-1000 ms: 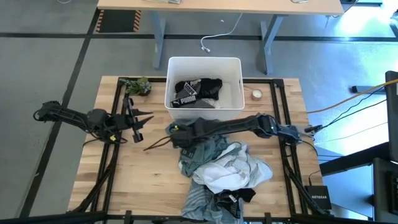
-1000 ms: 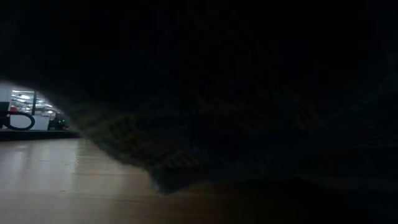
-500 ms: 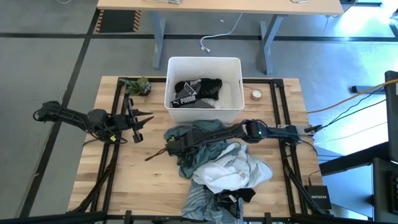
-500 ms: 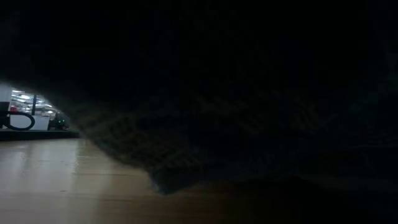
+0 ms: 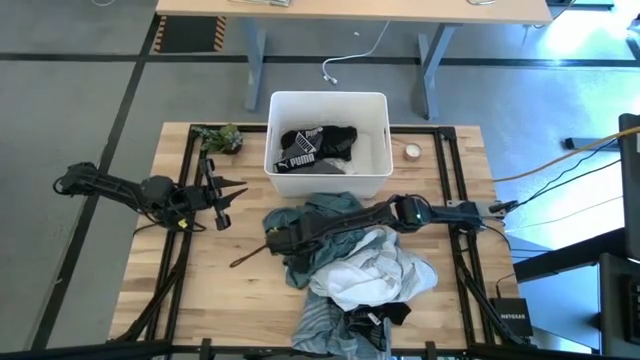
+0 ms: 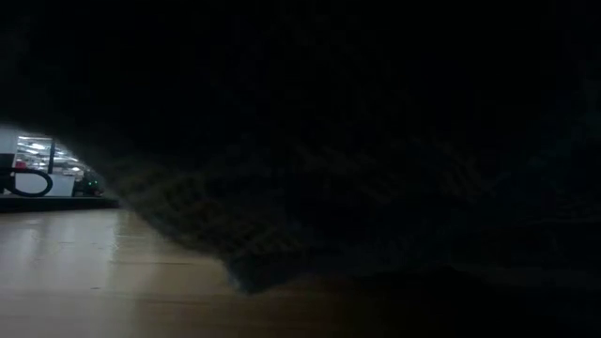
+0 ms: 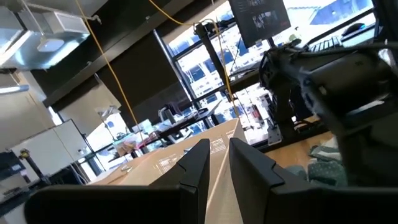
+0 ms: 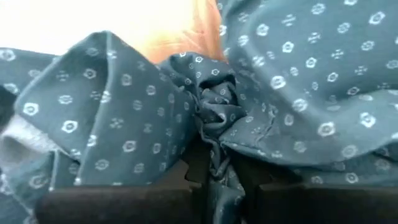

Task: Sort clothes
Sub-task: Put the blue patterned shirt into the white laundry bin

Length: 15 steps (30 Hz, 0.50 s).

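Right wrist view: fingers [image 8: 214, 177] clamped on teal dotted garment [image 8: 298, 81] (fold bunched between) | high view: left fingers [image 5: 228, 193] slightly apart, idle

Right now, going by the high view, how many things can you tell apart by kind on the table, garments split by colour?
Teal patterned garment, pinched in the right gripper: 1
White or pale garments in the pile: at least 1
Striped grey garment: 1
Black garment in the white bin: 1
White bin: 1
Potted plant: 1
Tape roll: 1
Total: at least 7
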Motion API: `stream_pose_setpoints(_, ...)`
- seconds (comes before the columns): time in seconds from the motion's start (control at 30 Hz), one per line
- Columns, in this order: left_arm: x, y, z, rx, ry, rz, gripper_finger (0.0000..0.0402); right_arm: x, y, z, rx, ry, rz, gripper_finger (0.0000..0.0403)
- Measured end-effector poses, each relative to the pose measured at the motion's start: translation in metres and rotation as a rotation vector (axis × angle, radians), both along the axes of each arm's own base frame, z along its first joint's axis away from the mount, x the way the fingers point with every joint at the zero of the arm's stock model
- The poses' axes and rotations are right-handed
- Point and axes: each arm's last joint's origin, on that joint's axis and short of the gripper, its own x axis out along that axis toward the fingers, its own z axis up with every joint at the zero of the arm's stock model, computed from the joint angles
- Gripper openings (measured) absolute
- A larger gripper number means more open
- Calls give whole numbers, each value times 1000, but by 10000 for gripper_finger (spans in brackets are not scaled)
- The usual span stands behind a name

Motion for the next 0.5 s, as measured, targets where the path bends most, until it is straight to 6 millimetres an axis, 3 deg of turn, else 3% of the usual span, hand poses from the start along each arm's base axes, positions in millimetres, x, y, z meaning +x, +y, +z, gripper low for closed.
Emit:
stream_pose_setpoints(0.27, 0, 0, -1, 22, 14, 4, 56, -12, 31, 31, -111, -76, 75, 44)
stream_pose_setpoints(0.5, 0, 0, -2, 32, 23, 6, 56, -23, 44, 81, -153, -200, 94, 41)
